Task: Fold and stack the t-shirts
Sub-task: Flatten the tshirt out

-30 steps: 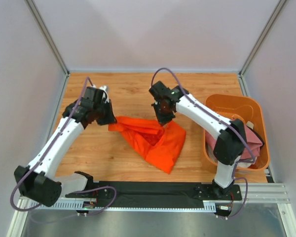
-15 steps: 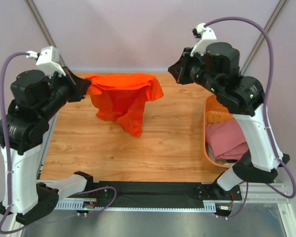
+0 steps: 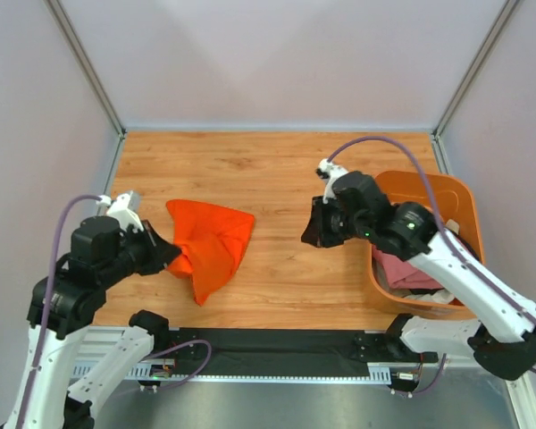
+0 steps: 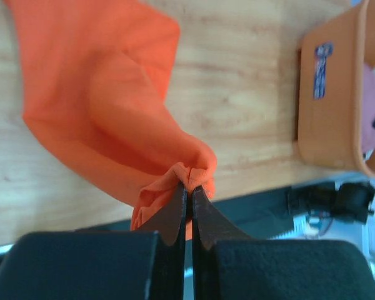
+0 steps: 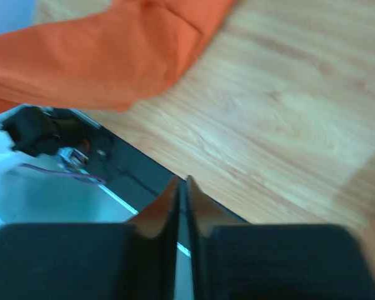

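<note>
While my left fingers [image 4: 174, 209] are pressed tight on a bunched fold of the orange t-shirt [image 3: 213, 241], my right fingers [image 5: 164, 209] are closed flat on each other with nothing between them, over bare table [image 3: 277, 179] well to the right of the cloth. From my left pinch the shirt runs away to the right and far side, lying slack on the left half of the table. Its wide edge is on the far side and it narrows to a tip toward the near edge, so I take its long axis to run near to far, leaning a little. My left arm is the nearer one, being on the cloth already; for the right, the closest free part is the far right corner, across open wood. As I judge it, spreading the shirt flat turns on that: the right fingers would have to open and cross leftward to that corner. I cannot tell whether I have pinched hem, sleeve or shoulder, since the cloth is doubled over itself and no collar shows; from above, my own wrist covers the pinch. The pink t-shirt [image 3: 409, 271] lies in the orange tub [image 3: 451, 188] at the right, partly behind my right arm.
</note>
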`<state>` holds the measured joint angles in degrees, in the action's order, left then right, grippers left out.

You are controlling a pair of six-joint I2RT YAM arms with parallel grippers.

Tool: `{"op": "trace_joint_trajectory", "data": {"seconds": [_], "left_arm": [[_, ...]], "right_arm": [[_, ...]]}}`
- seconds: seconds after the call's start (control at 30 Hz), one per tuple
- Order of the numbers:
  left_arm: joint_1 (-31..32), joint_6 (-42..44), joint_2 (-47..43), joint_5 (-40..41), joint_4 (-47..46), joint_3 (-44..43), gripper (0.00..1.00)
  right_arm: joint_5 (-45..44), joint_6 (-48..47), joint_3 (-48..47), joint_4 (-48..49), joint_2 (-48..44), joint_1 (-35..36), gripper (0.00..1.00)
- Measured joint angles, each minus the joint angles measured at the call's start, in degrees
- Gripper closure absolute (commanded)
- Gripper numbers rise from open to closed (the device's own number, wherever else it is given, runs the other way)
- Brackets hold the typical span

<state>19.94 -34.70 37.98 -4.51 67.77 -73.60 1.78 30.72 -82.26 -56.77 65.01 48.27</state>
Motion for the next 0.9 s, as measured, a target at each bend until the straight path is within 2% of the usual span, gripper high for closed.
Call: {"op": "trace_joint_trajectory", "data": {"seconds": [0.07,0.1,0.17,0.2,0.27,0.4,0.53,0.57,0.7,0.8,0.9], "left_arm": [[-0.07,-1.40,-2.21,-4.33,-1.20,6.69,1.00],[-0.09,-2.43,-3.15,-7.48,-2.60,11.76,1.00],[-0.07,-4.17,-3.13,-12.55,-5.35,20.02,1.00],[0.09,-5.66,-2.93,-15.43,-7.56,24.81,1.00],[0.87,-7.87,-1.97,-18.53,-9.90,30.47,1.00],[7.17,-9.42,3.04,-21.31,-12.55,30.03,0.99],[12.83,-7.34,11.41,-20.20,-12.85,22.64,0.29],[13.22,-6.69,12.70,-17.44,-12.11,20.26,0.01],[13.14,-5.42,11.15,-7.13,-9.90,13.79,0.00],[10.60,-4.81,10.40,0.22,-8.31,10.88,0.02],[2.99,-4.66,11.43,4.39,-8.83,11.45,0.19]], "right_arm": [[1.33,1.64,3.17,-0.52,2.60,0.00,0.64],[1.97,2.19,3.58,-0.39,4.90,0.04,0.48],[3.45,2.69,3.39,0.50,9.92,0.04,0.35],[4.24,2.73,2.82,0.94,12.59,0.07,0.30],[5.70,2.58,1.18,1.53,17.66,0.09,0.27],[7.23,1.99,-4.52,2.05,26.99,0.09,0.22],[7.74,0.46,-6.73,2.27,30.42,-0.28,0.16],[8.09,0.02,-6.73,2.19,30.69,-0.50,0.15],[11.61,-2.29,-6.73,2.25,32.74,-1.05,0.11],[14.08,-4.59,-6.54,2.73,34.88,-0.04,0.09],[15.98,-6.99,-5.03,4.20,35.89,2.89,0.10]]}}
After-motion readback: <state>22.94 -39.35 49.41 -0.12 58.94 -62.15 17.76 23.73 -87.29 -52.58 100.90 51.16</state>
